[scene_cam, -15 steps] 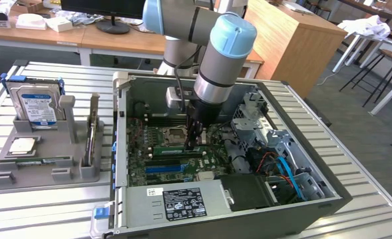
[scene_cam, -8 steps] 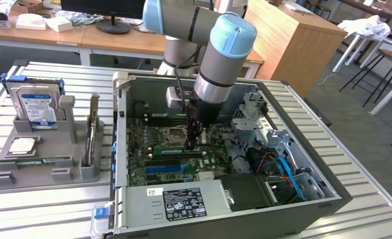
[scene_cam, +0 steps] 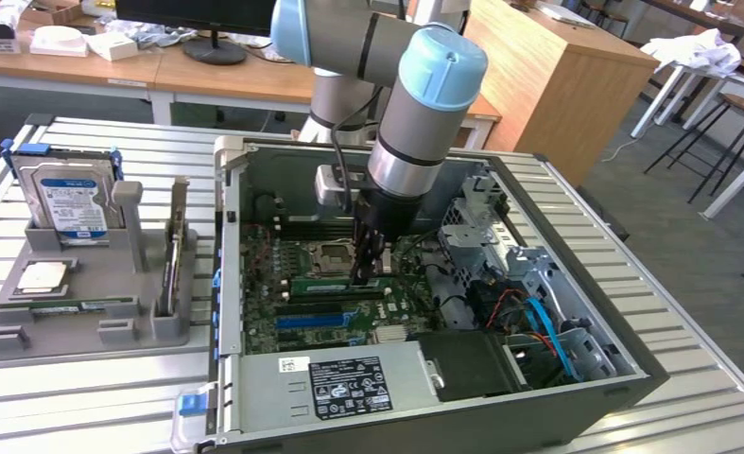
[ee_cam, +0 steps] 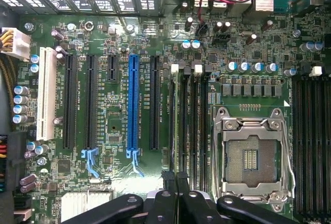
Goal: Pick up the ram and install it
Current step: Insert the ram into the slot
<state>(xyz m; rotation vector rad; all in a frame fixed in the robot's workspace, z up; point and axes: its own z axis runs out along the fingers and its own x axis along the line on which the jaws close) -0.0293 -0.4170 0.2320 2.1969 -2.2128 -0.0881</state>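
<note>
The arm (scene_cam: 423,113) reaches down into the open computer case (scene_cam: 574,397) and covers much of the motherboard (scene_cam: 261,317) behind it in the exterior view, so we cannot follow the far ends of the slots there. In the wrist view the gripper (ee_cam: 177,180) is cut off by the picture's edge; we see its dark fingers (ee_cam: 168,182) drawn tight together over the bank of memory slots (ee_cam: 194,125), beside the open CPU socket (ee_cam: 251,157). From that angle anything between the fingers would be edge-on, and we cannot make out a stick there with confidence. The exterior view is plainer: the ram (scene_cam: 337,283), a narrow green stick, stands on edge along a slot in the motherboard, just in front of the CPU socket (scene_cam: 334,253), and the gripper (scene_cam: 369,274) comes down on its top edge towards the end at the exterior view's right. The closed fingertips meet the ram, but we cannot tell whether they pinch it or merely rest on it, nor whether it is fully seated. Well apart, at the exterior view's left, a grey tray (scene_cam: 81,331) holds the hard drive (scene_cam: 69,199) upright.
</note>
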